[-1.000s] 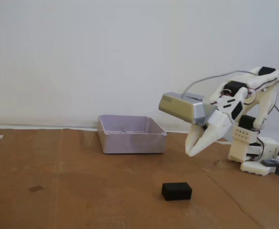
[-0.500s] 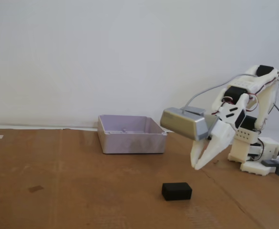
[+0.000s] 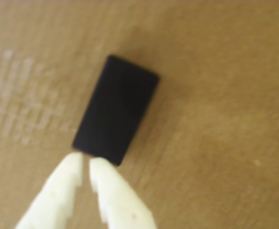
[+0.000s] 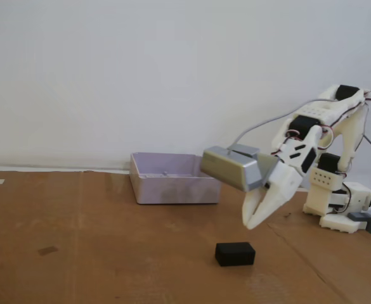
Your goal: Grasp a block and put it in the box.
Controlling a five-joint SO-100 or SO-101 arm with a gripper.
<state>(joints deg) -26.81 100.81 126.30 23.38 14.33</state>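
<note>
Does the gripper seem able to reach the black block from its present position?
Probably yes. In the fixed view the gripper hangs just above and right of the block, with bare cardboard around it. The fingers look nearly shut in the wrist view, so they must open first.

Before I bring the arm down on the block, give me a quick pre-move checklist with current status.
1. Block free on the cardboard, nothing on or against it: ok.
2. Gripper above the block, not touching: ok; it hangs above and a little right of it in the fixed view.
3. Fingers spread wide enough to straddle the block: not ok; only a narrow gap shows in the wrist view.
4. Fingers centred over the block: not ok; the tips sit at its near end in the wrist view.
5. Box clear to receive: cannot tell; the camera module hides its right corner.
</note>
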